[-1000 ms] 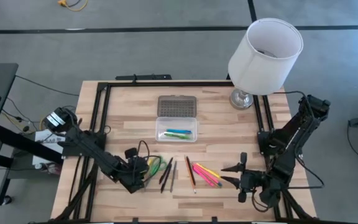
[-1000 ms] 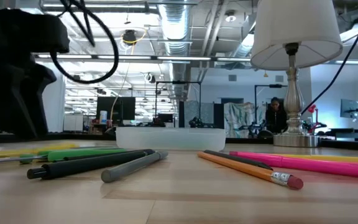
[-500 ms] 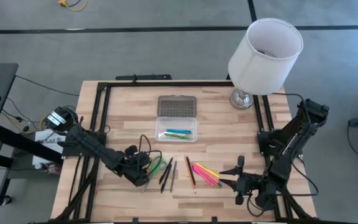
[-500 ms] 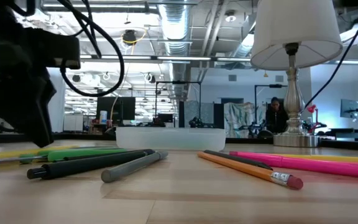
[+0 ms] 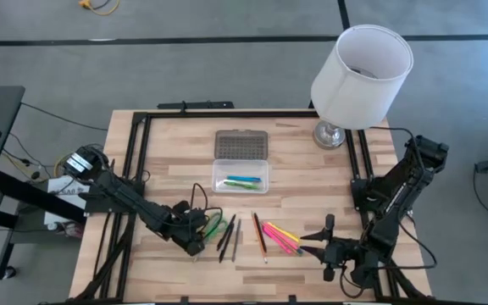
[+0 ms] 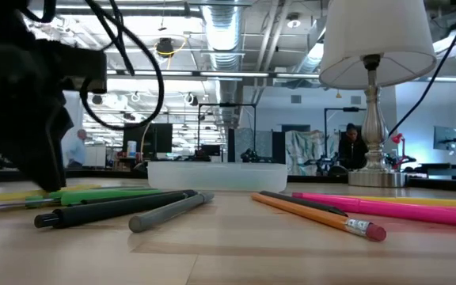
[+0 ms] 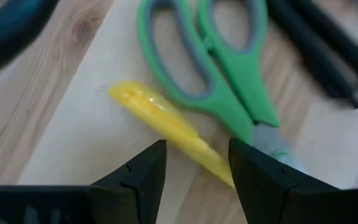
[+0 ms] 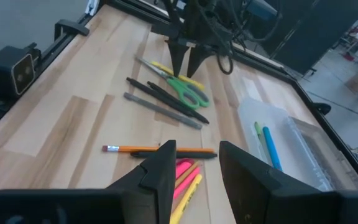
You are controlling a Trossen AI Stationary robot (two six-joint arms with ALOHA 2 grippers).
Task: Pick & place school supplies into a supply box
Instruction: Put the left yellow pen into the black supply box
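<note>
Straddling yellow highlighter (image 7: 169, 127) beside green scissors (image 7: 219, 74) on desk (image 5: 168, 152), left gripper (image 7: 194, 165) jaws parted, empty. Right gripper (image 8: 194, 168) jaws parted above pink highlighters (image 5: 280, 237). Supply box (image 5: 241, 175) mid-desk, open.

Both arms are black and jointed, built of slim links with bulkier housings. Loose black cables loop off the left arm (image 5: 130, 203); a white label wraps its base. The right arm (image 5: 392, 199) carries black cabling too.

Big white lamp (image 5: 360, 74) sits on the wooden table's (image 5: 176, 140) far right corner; a black frame (image 5: 195, 105) runs along the table edge left of the lamp.
</note>
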